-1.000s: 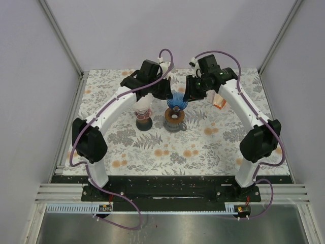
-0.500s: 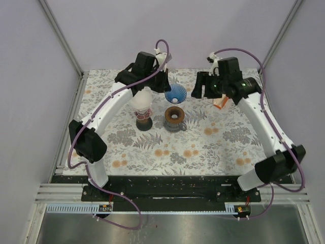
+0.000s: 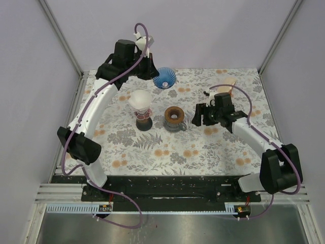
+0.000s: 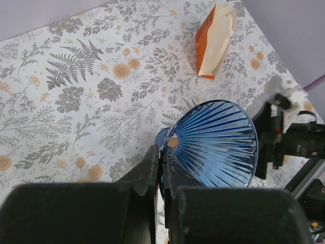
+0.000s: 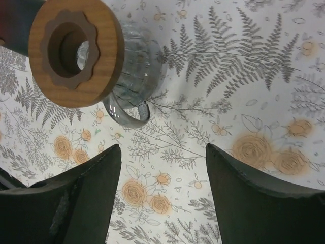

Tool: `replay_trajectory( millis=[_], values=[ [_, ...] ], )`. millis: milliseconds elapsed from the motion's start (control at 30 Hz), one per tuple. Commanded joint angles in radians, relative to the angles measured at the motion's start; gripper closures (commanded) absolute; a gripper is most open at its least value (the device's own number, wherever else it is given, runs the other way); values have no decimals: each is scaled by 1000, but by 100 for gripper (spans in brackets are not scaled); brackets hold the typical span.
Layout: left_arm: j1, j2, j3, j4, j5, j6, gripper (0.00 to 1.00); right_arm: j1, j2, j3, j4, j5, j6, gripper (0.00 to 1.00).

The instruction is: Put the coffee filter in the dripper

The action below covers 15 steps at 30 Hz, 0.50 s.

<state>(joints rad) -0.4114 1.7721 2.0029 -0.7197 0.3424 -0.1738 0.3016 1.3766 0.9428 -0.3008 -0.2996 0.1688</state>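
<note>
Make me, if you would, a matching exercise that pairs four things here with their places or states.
1 blue dripper
2 glass jug
3 orange packet
4 right gripper

A open and empty
B lying at the back right
C clamped in the left gripper
D standing in the middle

Pairs: 1-C, 2-D, 3-B, 4-A

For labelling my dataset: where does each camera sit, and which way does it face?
Top external: fixed above and behind the bases, looking down on the table; the left arm and right arm show whole.
Left wrist: on the left arm, looking down past the left hand, shut on the blue dripper.
Right wrist: on the right arm, looking down at the glass server; the open right hand shows below.
Shared: top external and left wrist both show the dripper.
</note>
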Motion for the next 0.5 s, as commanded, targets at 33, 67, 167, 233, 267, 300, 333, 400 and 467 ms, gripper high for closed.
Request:
replay_trajectory(
  millis=[33, 67, 167, 233, 267, 300, 333, 400, 467],
  values=[
    [5, -89, 10, 25, 50, -4, 100, 118, 50, 25, 203, 22, -149, 26],
    [5, -91, 7, 26, 55, -6, 100, 137, 68, 33, 192, 34, -163, 26],
    [5, -99, -6, 28, 61, -12, 100, 156, 108, 36, 184, 30, -192, 31],
    [5, -102, -12, 32, 64, -13, 100, 163, 124, 34, 187, 39, -201, 39],
    [6, -100, -12, 32, 66, -13, 100, 168, 130, 34, 186, 51, -204, 41],
    [6, -100, -9, 31, 69, -13, 100, 171, 139, 34, 184, 59, -206, 42],
    [6, -100, -10, 32, 70, -16, 100, 174, 147, 36, 187, 60, -206, 42],
    [6, -99, -7, 34, 73, -19, 100, 185, 171, 36, 196, 57, -206, 42],
    [6, -99, -10, 37, 81, -24, 100, 195, 190, 39, 212, 45, -209, 42]
  ],
)
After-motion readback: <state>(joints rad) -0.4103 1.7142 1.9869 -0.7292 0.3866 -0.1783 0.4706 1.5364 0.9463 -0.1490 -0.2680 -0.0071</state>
